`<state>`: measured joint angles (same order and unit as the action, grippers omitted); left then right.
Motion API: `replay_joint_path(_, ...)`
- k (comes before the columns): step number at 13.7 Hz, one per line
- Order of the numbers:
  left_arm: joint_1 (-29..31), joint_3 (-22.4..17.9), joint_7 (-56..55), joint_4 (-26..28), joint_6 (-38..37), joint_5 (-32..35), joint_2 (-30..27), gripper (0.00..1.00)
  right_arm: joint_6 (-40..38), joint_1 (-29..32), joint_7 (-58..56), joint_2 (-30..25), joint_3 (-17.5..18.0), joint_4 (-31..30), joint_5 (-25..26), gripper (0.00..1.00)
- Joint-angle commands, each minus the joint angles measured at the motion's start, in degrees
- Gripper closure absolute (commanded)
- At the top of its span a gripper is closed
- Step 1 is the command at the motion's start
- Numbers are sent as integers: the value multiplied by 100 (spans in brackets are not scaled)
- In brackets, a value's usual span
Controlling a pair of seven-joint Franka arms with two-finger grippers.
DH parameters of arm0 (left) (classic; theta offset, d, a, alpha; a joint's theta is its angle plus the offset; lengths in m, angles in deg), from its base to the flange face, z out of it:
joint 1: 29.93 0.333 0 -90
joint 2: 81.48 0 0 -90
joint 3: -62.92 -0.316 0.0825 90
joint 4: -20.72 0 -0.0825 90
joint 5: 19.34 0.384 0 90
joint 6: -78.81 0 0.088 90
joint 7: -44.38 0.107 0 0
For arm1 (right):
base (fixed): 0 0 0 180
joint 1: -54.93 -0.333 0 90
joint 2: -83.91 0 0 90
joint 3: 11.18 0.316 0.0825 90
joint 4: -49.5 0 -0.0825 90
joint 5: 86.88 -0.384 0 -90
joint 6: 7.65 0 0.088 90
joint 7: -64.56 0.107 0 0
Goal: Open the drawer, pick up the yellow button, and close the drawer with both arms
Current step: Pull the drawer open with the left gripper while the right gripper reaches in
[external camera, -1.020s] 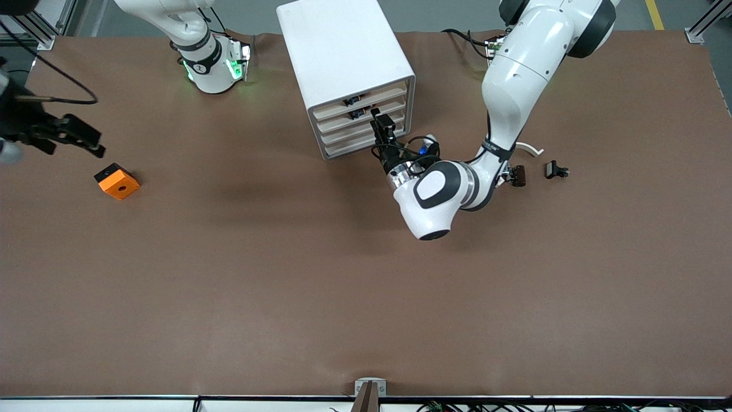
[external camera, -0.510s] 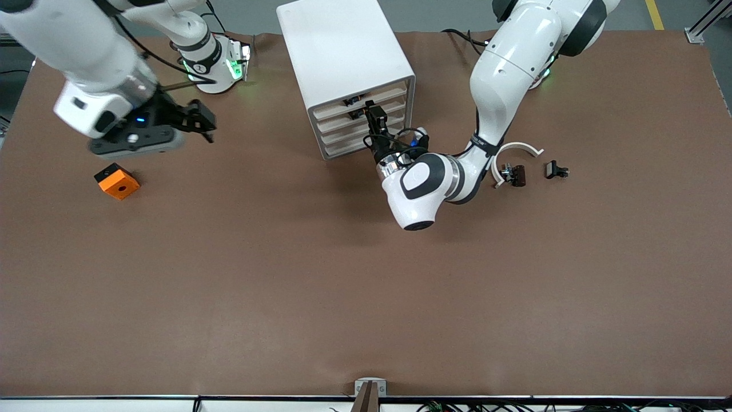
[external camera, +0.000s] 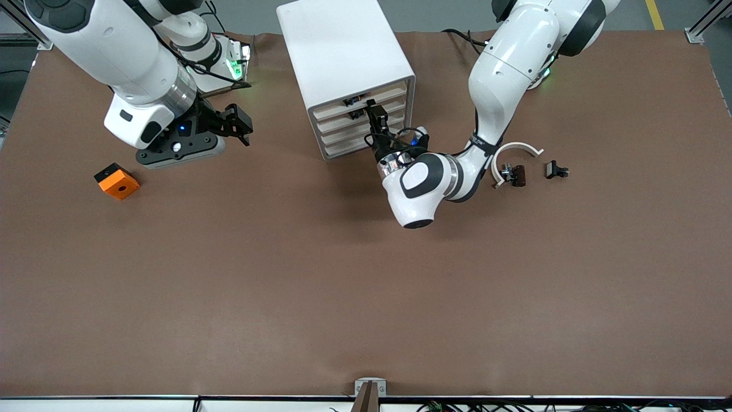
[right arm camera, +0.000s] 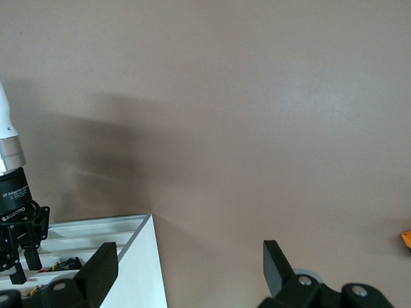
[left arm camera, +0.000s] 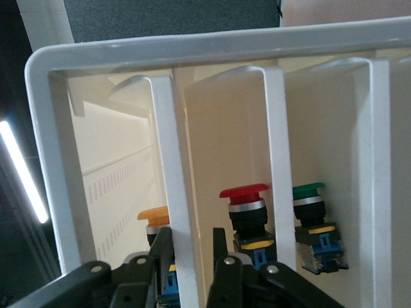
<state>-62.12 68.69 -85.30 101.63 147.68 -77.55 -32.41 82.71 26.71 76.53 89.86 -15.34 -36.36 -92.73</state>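
Note:
The white cabinet (external camera: 343,51) stands at the table's back middle, its drawers closed. My left gripper (external camera: 374,114) is at the top drawer (external camera: 394,93). In the left wrist view its fingers (left arm camera: 160,250) straddle that drawer's slat front (left arm camera: 167,160): one finger touches it and a thin gap shows at the other. The gripper (left arm camera: 191,247) is closing. The button (left arm camera: 154,215), with its orange-yellow cap, sits in that drawer, half hidden by the slat. My right gripper (external camera: 240,121) hangs open and empty (right arm camera: 189,256) over the table beside the cabinet (right arm camera: 96,234), toward the right arm's end.
A red-capped button (left arm camera: 244,192) and a green-capped one (left arm camera: 308,189) sit in the drawers below. An orange square block (external camera: 116,181) lies near the right arm's end. A white arc (external camera: 514,150) and two small black parts (external camera: 513,174) (external camera: 556,170) lie near the left arm.
The right arm has swung in from the table's end toward the cabinet. The left gripper has moved up to the top drawer's front and its fingers have narrowed around the slat.

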Motion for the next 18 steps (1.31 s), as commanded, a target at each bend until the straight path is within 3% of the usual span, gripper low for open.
replay_joint_path(1, -94, -58, 39, 127, 47, -76, -126, 85, -81, -149, 7, 99, -67, 192, -22, 0)
replay_joint_path(3, -33, -58, -22, 118, 47, -76, -135, 95, -46, -52, -246, 248, -76, 201, -92, 0)
replay_joint_path(7, 458, -67, -101, 57, 30, -76, -258, 95, -89, 211, -1354, 275, -102, 184, -39, 0)
replay_joint_path(9, 757, -67, -154, -74, 21, -103, -258, 95, -107, 230, -1077, 363, -111, 166, -4, 0)
replay_joint_path(11, 916, -67, -198, -145, 21, -103, -240, 95, -115, 108, -87, 372, -76, 157, -13, 0)
replay_joint_path(15, 1355, -67, -189, -435, 30, -103, -188, 95, -28, -726, 3453, 547, -67, 218, -83, 0)
replay_joint_path(18, 1549, -67, -181, -637, 47, -111, -179, 95, 208, -1008, 5004, 688, -58, 236, -301, 0)
